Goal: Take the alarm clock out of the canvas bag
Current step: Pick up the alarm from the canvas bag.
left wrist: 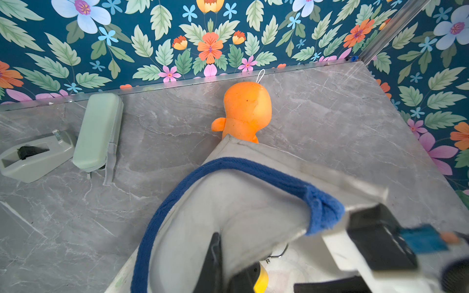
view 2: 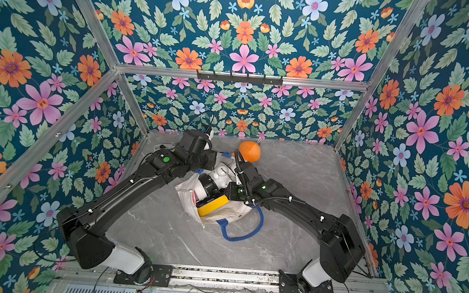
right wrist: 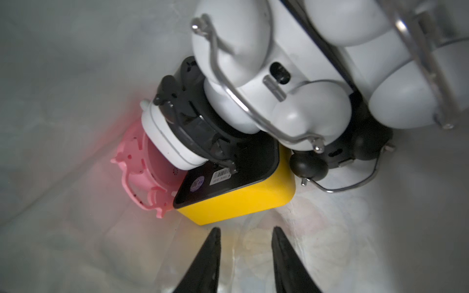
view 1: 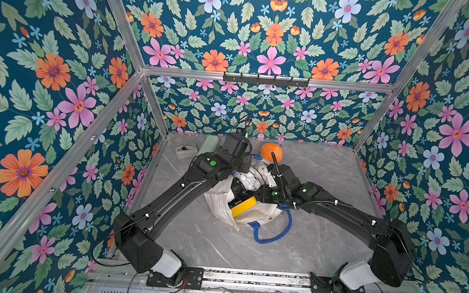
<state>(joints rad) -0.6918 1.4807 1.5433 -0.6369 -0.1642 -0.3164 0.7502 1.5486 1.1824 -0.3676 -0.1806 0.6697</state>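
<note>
Left jaws pinch bag (view 1: 217, 200) rim, propping mouth open for access. Right jaws, narrow gap, empty, inside bag, aimed at yellow clock (right wrist: 243, 200), nearest of several clocks (right wrist: 279, 83) heaped mid-tabletop (view 1: 325, 174).

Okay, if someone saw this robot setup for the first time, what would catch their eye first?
The loud floral wallpaper on every wall hits first. Next, the black left arm and right arm meet mid-table over the off-white canvas bag, whose open mouth shows a bright yellow clock among white bell clocks. An orange plush toy lies behind the bag, by the back wall.
</note>
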